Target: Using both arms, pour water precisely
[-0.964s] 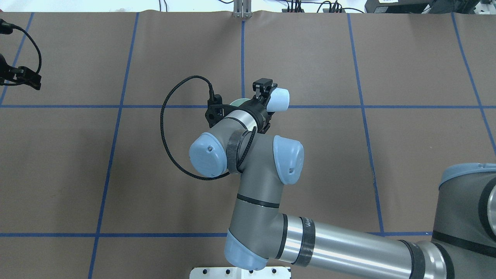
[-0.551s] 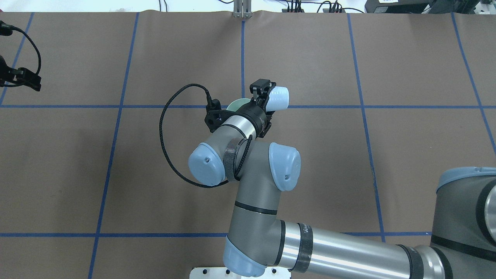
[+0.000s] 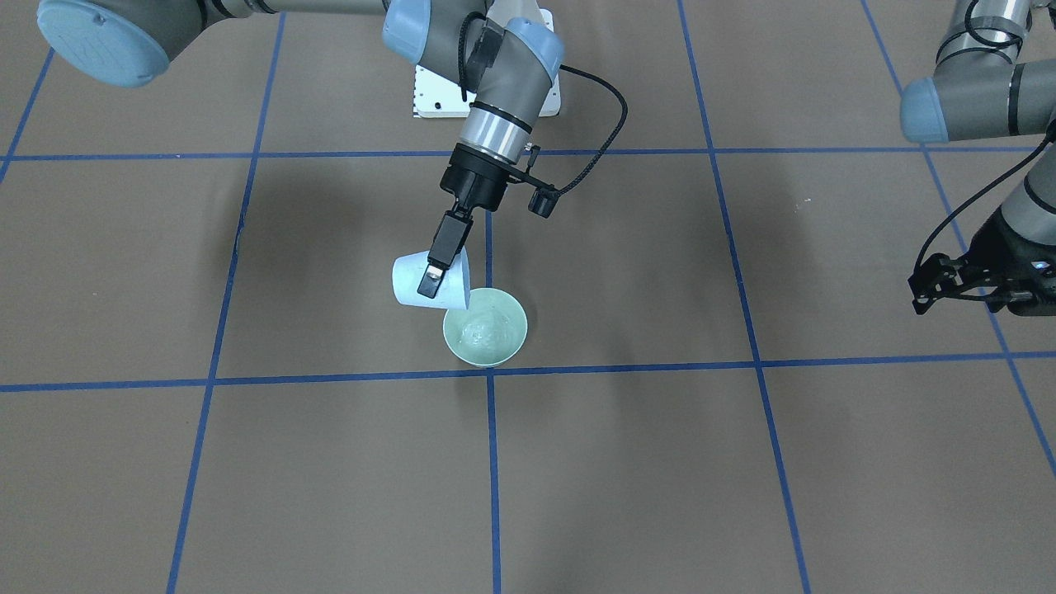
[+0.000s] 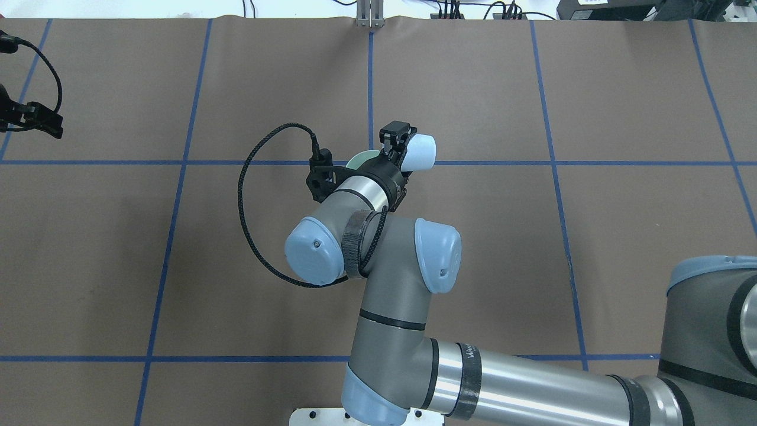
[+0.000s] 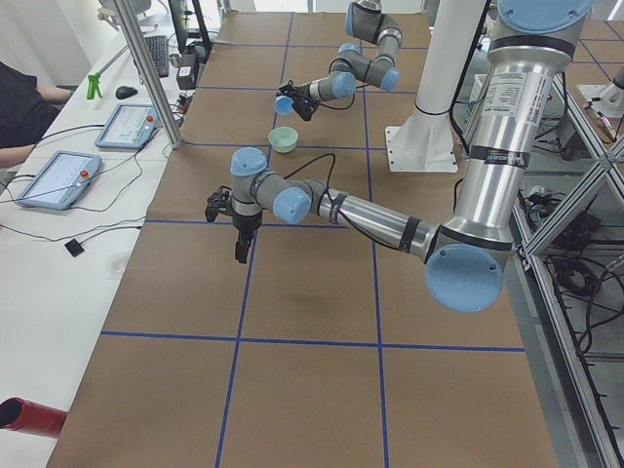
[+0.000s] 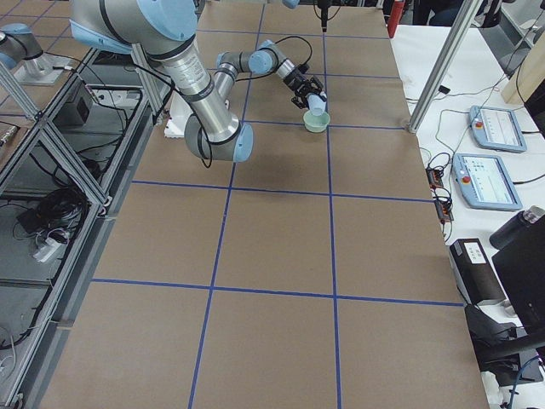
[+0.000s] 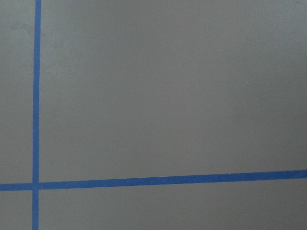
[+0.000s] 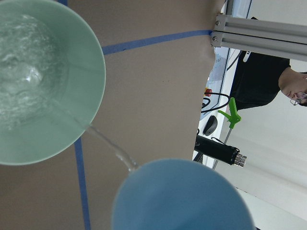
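Two vessels are engaged in the pouring step now under way: a light-blue plastic cup (image 3: 408, 285) is clamped between the fingers of the right gripper (image 3: 431, 285) and tipped almost onto its side, its lip held just above the rim of a pale green round bowl (image 3: 483, 356) that stands on the brown paper-covered table (image 3: 742, 454). A thin stream of the clear water (image 8: 108, 146) is seen falling from the cup's lip into the bowl, where rippling water is gathered. The next move is judged to call for a slow, steady roll of the wrist back to upright once the flow thins, so that nothing is dribbled outside the rim. The right arm is stretched forward, its wrist bent downward and rolled sideways. The left gripper (image 5: 241, 249) is hung over bare table, well apart; whether its jaws are parted cannot be told.
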Available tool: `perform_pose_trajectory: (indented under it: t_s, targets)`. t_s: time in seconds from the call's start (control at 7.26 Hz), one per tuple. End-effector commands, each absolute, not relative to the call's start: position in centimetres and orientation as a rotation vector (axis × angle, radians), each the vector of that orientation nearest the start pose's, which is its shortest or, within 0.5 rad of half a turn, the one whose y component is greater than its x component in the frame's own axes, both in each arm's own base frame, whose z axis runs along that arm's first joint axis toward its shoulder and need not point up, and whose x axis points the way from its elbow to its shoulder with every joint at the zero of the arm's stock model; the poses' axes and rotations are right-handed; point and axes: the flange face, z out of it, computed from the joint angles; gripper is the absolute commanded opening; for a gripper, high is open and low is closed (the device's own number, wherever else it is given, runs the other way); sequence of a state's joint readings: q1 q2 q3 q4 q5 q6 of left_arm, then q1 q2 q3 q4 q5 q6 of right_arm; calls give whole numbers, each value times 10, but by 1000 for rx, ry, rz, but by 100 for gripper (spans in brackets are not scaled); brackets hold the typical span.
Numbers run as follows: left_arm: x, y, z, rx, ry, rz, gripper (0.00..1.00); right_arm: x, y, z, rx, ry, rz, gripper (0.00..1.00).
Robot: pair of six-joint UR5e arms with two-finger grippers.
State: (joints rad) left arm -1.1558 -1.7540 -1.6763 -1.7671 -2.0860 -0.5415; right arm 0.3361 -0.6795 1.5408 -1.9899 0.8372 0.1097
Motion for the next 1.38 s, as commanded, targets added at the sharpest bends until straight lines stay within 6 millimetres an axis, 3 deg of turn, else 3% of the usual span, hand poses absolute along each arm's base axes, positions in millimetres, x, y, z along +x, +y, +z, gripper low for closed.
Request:
perform_pose_trajectory:
  t_s: [0.0,0.41,0.69,0.96,1.24]
  targets:
    - [157,-569,495,196,669,3,99,-602,-427,176,861,137,-801,0]
    - [158,-570,492,198,670,3,99,-570,-447,187,916,-181,-545,0]
    - [158,-570,491,199,671,2,99,-512,-450,206,909,-392,-370,0]
    - [158,-570,489,202,673,1,99,-446,-454,247,859,-435,-252,0]
    - [158,-570,488,205,675,2,99,-401,-460,297,814,-490,-26,0]
